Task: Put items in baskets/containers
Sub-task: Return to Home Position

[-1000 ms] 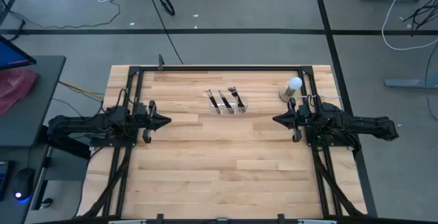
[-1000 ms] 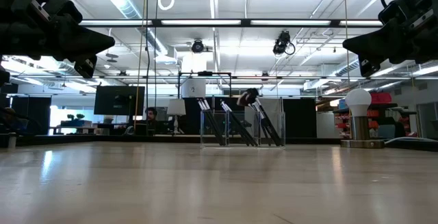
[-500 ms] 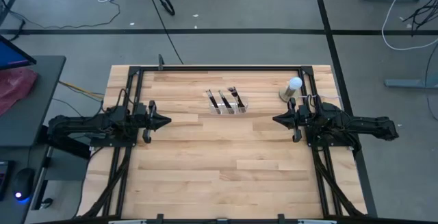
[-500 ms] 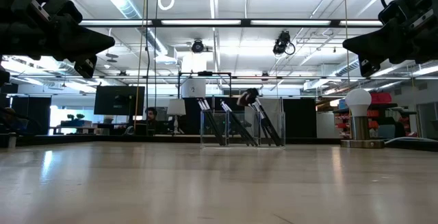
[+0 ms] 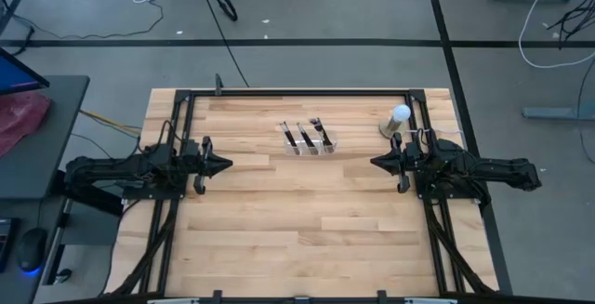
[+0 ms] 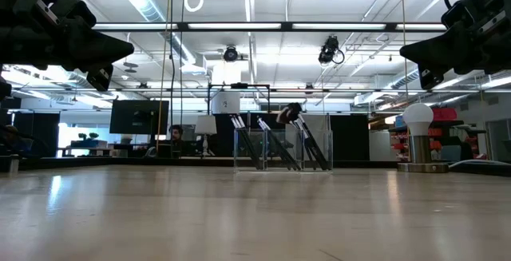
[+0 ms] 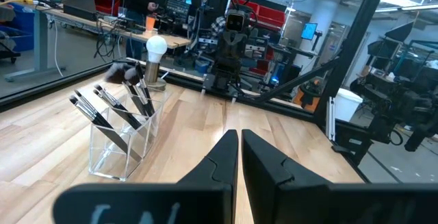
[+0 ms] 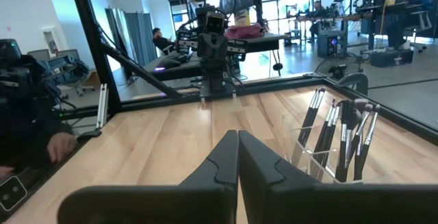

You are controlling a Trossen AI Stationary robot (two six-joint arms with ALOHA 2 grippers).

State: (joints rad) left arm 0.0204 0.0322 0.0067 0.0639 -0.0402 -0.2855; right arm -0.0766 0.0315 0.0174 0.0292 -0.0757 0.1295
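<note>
The clear organiser tray (image 5: 310,142) stands on the far middle of the table, also seen in the low view (image 6: 281,164) and both wrist views (image 7: 123,145) (image 8: 321,157). The dark-handled makeup brushes (image 5: 305,135) stand leaning in its compartments, tips up (image 7: 123,104) (image 8: 339,131). My left gripper (image 5: 226,165) hovers shut above the table's left side, well clear of the tray (image 7: 239,142). My right gripper (image 5: 376,163) hovers shut above the right side, likewise apart from it (image 8: 237,142).
A white light bulb on a metal post with a round base (image 5: 398,120) (image 6: 418,137) stands at the far right of the table, near my right arm. A black frame (image 5: 297,91) runs along the table's edges. Bare wood lies between the two grippers and toward the near edge.
</note>
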